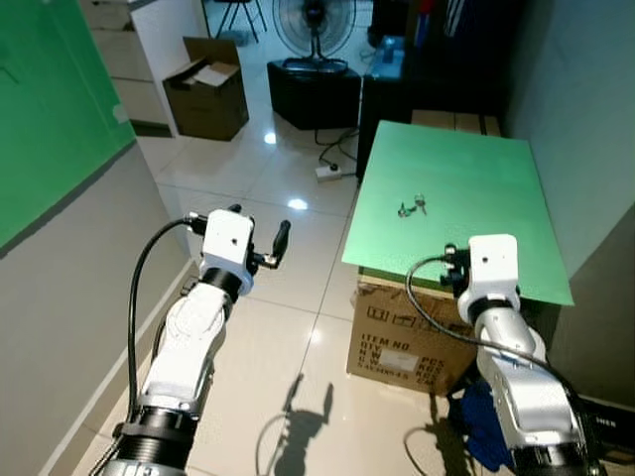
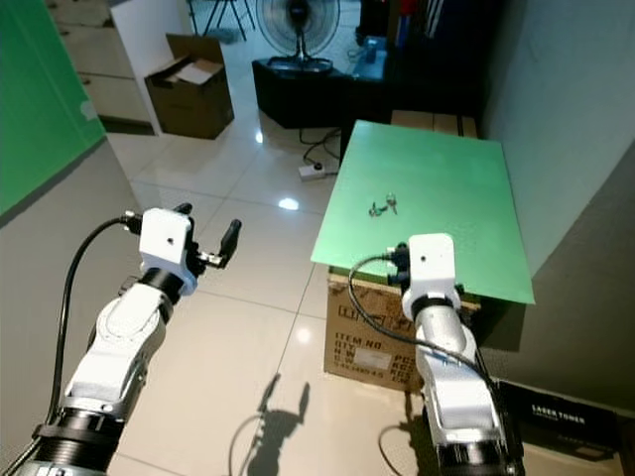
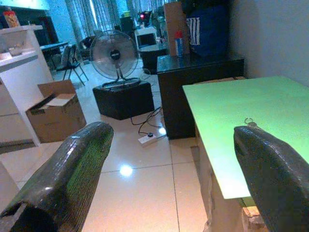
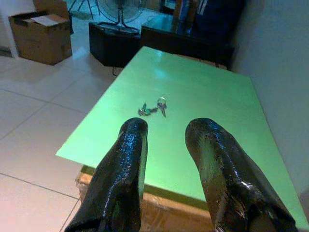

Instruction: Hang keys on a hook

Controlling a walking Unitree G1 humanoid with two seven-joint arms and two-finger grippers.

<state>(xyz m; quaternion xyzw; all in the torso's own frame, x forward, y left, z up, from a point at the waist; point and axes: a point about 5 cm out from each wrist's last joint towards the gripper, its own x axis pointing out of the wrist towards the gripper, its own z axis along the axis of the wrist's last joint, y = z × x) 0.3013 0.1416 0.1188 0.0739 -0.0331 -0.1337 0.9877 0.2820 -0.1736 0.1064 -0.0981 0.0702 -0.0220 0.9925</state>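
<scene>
Two grippers up, both empty. At lower left of the head view my left gripper (image 1: 260, 238) hangs over the tiled floor (image 1: 268, 178), fingers spread wide apart, grasping nothing. Upper left: open cardboard box (image 1: 207, 87); top centre: standing fan (image 1: 316, 28). Centre right: green board (image 1: 456, 198) resting on a printed carton (image 1: 402, 347). Keys (image 1: 412, 206) lie flat on the board, near its left edge, untouched. Lower right: my right gripper (image 4: 166, 159) sits at the board's near edge, fingers parted with a gap, keys well ahead of the tips.
</scene>
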